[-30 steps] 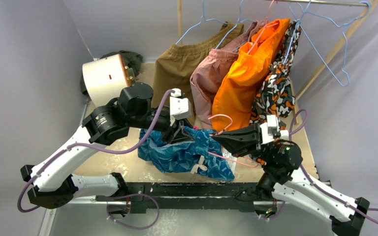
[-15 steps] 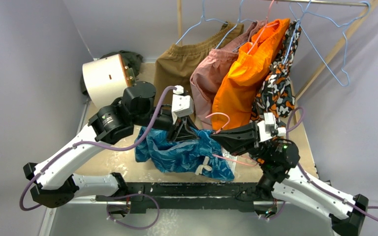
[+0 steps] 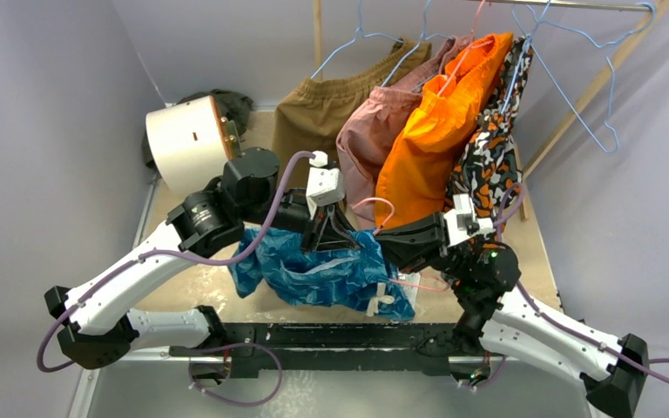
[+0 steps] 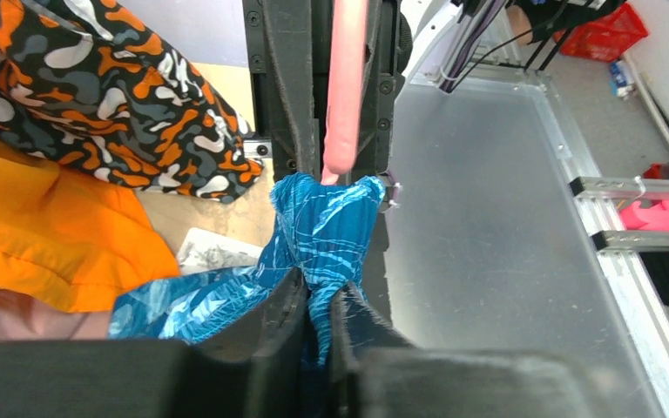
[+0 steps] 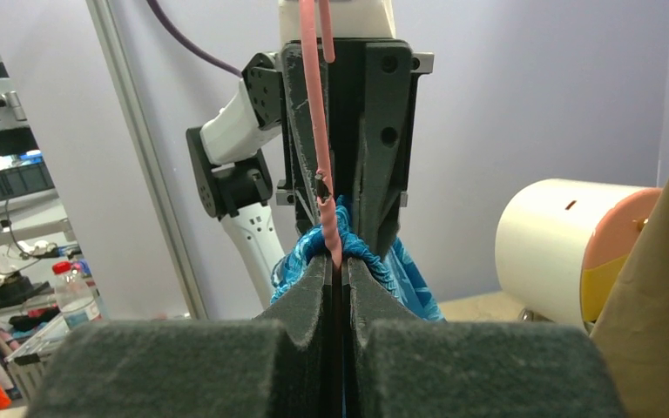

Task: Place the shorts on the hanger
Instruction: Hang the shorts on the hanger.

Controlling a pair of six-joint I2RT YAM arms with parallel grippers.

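Seen from the top, the blue-and-teal shorts (image 3: pixel 314 274) are hanging above the table (image 3: pixel 183 283) between the arms, one edge lifted by the left gripper (image 3: pixel 340 242). The pink wire hanger (image 3: pixel 373 200) is held by the right gripper (image 3: pixel 385 239), just beside it. On the left wrist cam, a fold of shorts is pinched tight. On the right wrist cam, the jaws are pressed together on the hanger wire.

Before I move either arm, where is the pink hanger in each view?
Top external: hanger at centre, hook above the shorts.
Left wrist: hanger top centre, a vertical pink bar.
Right wrist: hanger centre, upright wire pinched in the right gripper.
Shared landmark: the shorts, bunched against it in all three.
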